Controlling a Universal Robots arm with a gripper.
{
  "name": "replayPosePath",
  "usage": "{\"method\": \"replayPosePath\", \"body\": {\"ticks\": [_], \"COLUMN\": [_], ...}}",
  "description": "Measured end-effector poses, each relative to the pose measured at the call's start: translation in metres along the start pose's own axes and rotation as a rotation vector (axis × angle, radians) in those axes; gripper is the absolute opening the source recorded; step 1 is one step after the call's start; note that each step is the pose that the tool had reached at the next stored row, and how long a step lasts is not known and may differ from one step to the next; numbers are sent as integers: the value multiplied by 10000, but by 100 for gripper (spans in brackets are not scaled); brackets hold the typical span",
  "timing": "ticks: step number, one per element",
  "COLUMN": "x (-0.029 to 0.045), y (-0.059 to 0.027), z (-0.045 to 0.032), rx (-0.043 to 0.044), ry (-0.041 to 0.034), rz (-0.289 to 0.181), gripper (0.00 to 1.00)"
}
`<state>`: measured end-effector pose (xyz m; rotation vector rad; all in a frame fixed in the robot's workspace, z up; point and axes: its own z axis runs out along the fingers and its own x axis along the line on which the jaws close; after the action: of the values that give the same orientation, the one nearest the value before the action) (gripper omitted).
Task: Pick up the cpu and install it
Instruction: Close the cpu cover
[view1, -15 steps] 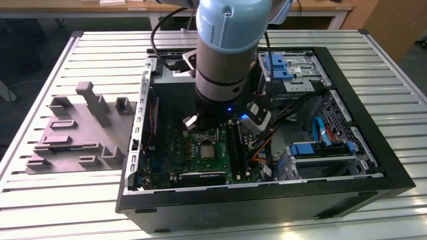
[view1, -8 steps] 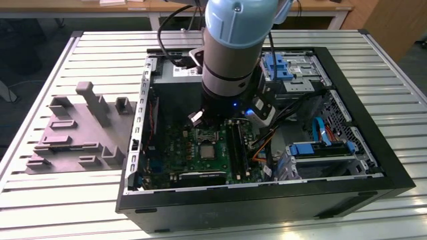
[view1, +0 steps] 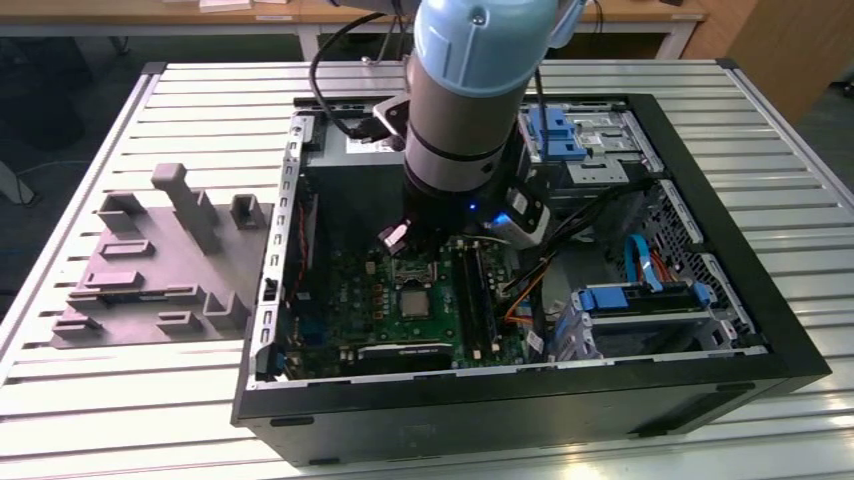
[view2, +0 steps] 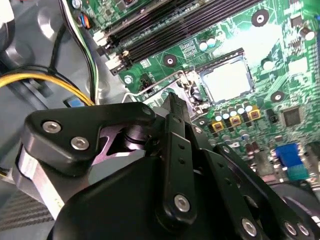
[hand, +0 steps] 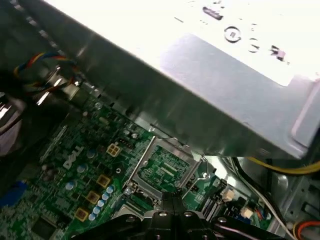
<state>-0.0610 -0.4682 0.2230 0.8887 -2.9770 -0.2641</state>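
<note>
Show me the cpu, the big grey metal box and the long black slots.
cpu (view2: 227, 80): second wrist view, middle of its pale top.
grey metal box (hand: 225, 90): first wrist view, its bare side wall.
long black slots (view2: 175, 25): second wrist view, partway along one slot.

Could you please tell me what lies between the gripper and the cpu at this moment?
In the second wrist view, the hooked end of the socket's metal lever and the socket's frame edge lie between the gripper and the cpu.

Blue-and-grey arm (view1: 461, 90) reaching straight down, wrist vertical, black hand (hand: 173, 200) at its tip, fingertips (view2: 172, 107) closed together
</note>
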Motion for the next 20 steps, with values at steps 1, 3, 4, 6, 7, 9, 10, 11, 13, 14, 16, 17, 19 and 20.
{"method": "replayPosePath", "body": {"ticks": [1,3,4,6,7,9,10,11,13,14,16,17,19,20], "x": [0,0,-1,-7,-12,-20,-27,-38,-78,-101,-148,-169,-203,-219], "y": [0,-1,-3,-7,-9,-15,-20,-27,-46,-54,-49,-40,-19,-9], "z": [2,6,7,7,7,8,8,8,12,15,23,27,34,37], "rx": [-3,-1,4,-14,-42,-96,-130,-166,-204,-208,-207,-207,-208,-209], "ry": [28,66,75,80,73,55,37,15,-13,-12,-11,-12,-13,-12], "rz": [-178,-479,-587,-746,-814,-933,-970,-992,-1008,-1013,-1014,-1015,-1018,-1020], "gripper": [11,11,11,11,11,11,11,11,11,11,11,11,11,11]}}
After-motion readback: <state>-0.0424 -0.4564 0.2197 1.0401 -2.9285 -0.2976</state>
